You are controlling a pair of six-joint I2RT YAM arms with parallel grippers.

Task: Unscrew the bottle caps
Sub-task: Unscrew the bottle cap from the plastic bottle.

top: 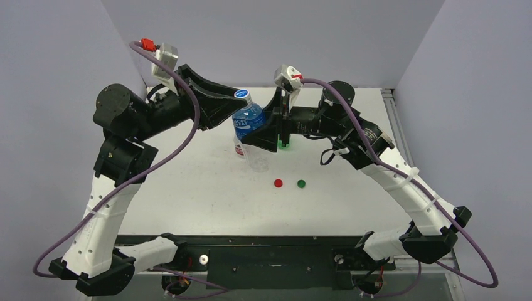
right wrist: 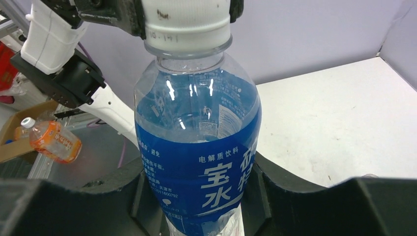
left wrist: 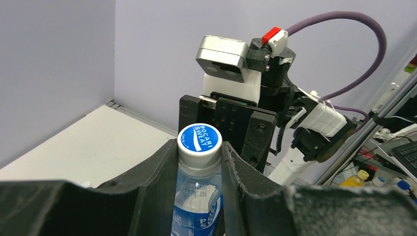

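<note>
A clear bottle with a blue label [top: 249,120] is held upright above the table's far middle. My right gripper [top: 268,128] is shut round its body [right wrist: 196,147], a finger on each side of the label. My left gripper [top: 233,100] is shut on its white cap with a blue top [left wrist: 199,140], and the fingers [left wrist: 157,167] press the cap's sides. That cap sits on the bottle's neck [right wrist: 187,19]. A loose red cap [top: 278,183] and a loose green cap [top: 301,184] lie on the table nearer to me.
Just below the held bottle stands a clear bottle with a red-white label [top: 239,149]. A green shape [top: 285,146] shows under the right gripper. Grey walls close the table [top: 207,194] behind and at both sides.
</note>
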